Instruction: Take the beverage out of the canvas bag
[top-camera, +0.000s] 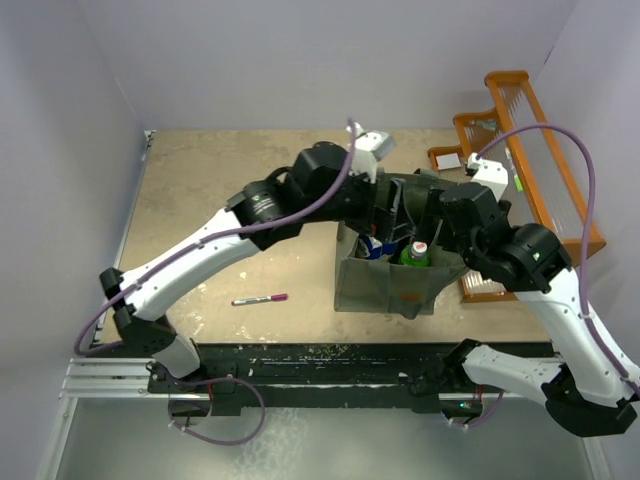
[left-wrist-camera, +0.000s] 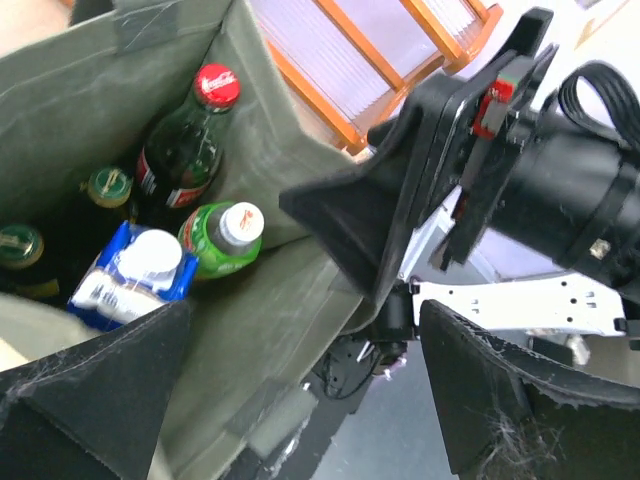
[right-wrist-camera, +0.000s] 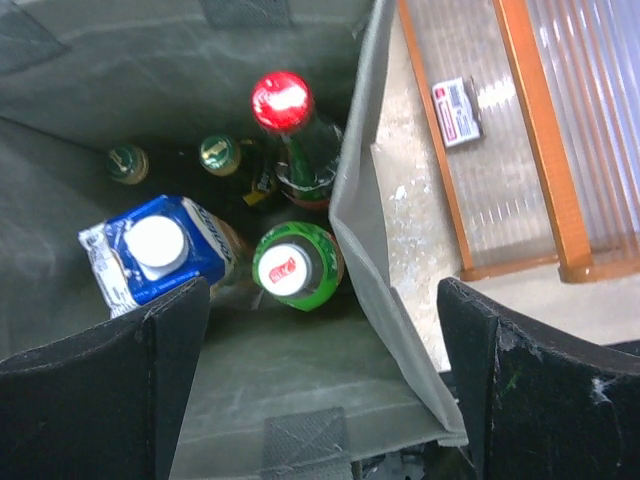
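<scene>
The grey-green canvas bag (top-camera: 385, 285) stands open at the table's middle right. Inside it are a green bottle with a white cap (right-wrist-camera: 297, 268), a dark bottle with a red cap (right-wrist-camera: 290, 130), a blue carton (right-wrist-camera: 155, 250) and two small green-capped bottles (right-wrist-camera: 218, 155). My left gripper (left-wrist-camera: 310, 400) is open over the bag's rim, both fingers above the bag's mouth. My right gripper (right-wrist-camera: 325, 390) is open and empty above the green bottle, its fingers on either side of the bag's right wall (right-wrist-camera: 375, 250). In the top view both grippers (top-camera: 385, 215) (top-camera: 435, 215) hang over the bag's mouth.
An orange wooden rack (top-camera: 540, 150) stands just right of the bag, with a small card (right-wrist-camera: 458, 110) lying on it. A pink marker (top-camera: 260, 299) lies on the table left of the bag. The two wrists are close together above the bag.
</scene>
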